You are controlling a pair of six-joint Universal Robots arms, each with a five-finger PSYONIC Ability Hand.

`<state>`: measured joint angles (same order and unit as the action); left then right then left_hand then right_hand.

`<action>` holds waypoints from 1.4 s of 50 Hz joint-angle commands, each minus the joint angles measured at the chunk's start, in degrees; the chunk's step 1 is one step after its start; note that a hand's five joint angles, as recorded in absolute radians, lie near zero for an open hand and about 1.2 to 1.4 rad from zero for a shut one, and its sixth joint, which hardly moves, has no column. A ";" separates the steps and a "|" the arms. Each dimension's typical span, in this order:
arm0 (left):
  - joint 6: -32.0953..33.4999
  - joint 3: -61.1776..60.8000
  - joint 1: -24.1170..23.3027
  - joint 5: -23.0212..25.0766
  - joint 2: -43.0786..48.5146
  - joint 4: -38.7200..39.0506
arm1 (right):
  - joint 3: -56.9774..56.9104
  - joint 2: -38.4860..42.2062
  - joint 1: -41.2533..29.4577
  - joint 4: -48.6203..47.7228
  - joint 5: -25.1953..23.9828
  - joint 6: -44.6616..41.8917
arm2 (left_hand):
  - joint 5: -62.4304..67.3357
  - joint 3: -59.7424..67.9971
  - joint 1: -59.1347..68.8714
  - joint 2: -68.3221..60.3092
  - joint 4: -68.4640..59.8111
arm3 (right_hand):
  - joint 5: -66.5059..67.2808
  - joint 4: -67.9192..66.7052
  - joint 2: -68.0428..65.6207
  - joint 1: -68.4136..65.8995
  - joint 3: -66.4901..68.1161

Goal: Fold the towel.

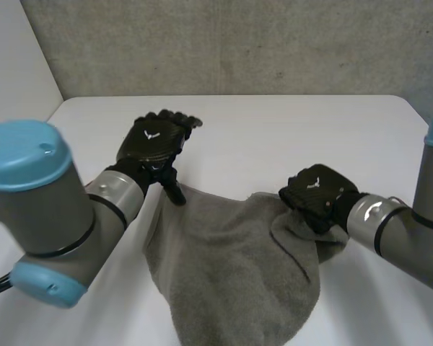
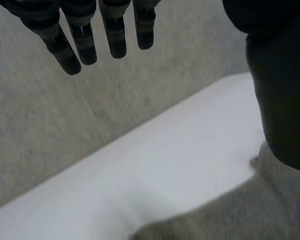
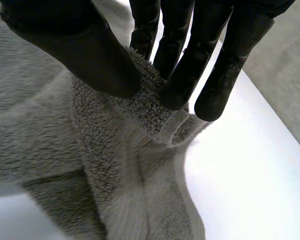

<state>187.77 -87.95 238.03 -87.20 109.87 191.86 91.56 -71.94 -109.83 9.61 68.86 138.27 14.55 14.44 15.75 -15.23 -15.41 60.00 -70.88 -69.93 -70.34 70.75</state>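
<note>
Towel [image 1: 231,267], grey terry, one piece: spread out loosely on the white surface [image 1: 296,130], at the near middle of the head view, between the left arm [image 1: 36,209] and the right arm [image 1: 404,223]. Its near end runs off toward 6 o'clock. A fold ridge crosses its right half.

Right hand [image 1: 317,194], black: rests on the towel's bunched edge, at about 2 o'clock from the towel's centre. In the right wrist view its fingers [image 3: 190,60] and thumb [image 3: 90,55] pinch a raised hem of the cloth between them, and the towel falls away from that pinch in folds onto the surface.

Left hand [image 1: 153,140], black: at about 11 o'clock from the towel's centre, by the towel's far-left edge, back of the hand upward. In the left wrist view its fingers [image 2: 85,42] are straight and spread, released, grasping nothing. The thumb points down at the towel's edge; contact cannot be told.

Wall [image 1: 238,43], grey and rough: stands behind the surface's far edge at 12 o'clock.
</note>
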 commanded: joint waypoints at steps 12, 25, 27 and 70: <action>7.16 14.91 3.23 0.01 19.50 -7.11 | 9.86 -6.72 3.75 -0.38 -6.11 -4.42 | -7.28 2.83 1.52 -2.04 -1.86 | 1.15 -0.27 -1.21 -0.80 0.40; 9.10 21.24 4.99 0.18 25.74 -12.82 | 11.19 -6.37 4.01 -1.70 -6.02 -4.42 | -2.23 7.88 6.57 -7.09 -6.91 | 1.32 -0.44 -1.38 -0.97 0.56; 9.45 21.15 4.99 0.19 25.74 -12.91 | 11.19 -6.37 4.01 -1.79 -6.02 -4.42 | -2.06 8.05 6.74 -7.26 -7.08 | 1.32 -0.44 -1.38 -0.97 0.56; 12.09 23.70 4.55 0.36 24.25 -12.56 | 11.10 -5.49 4.19 -3.20 -5.93 -4.50 | -10.13 -0.02 -1.33 0.81 0.99 | 1.32 -0.44 -1.38 -0.97 0.56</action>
<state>199.71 -66.40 242.58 -86.99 134.27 179.36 102.57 -77.72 -105.62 6.71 62.93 133.77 15.84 17.02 17.97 -17.45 -17.63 60.00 -70.97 -69.96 -70.36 71.02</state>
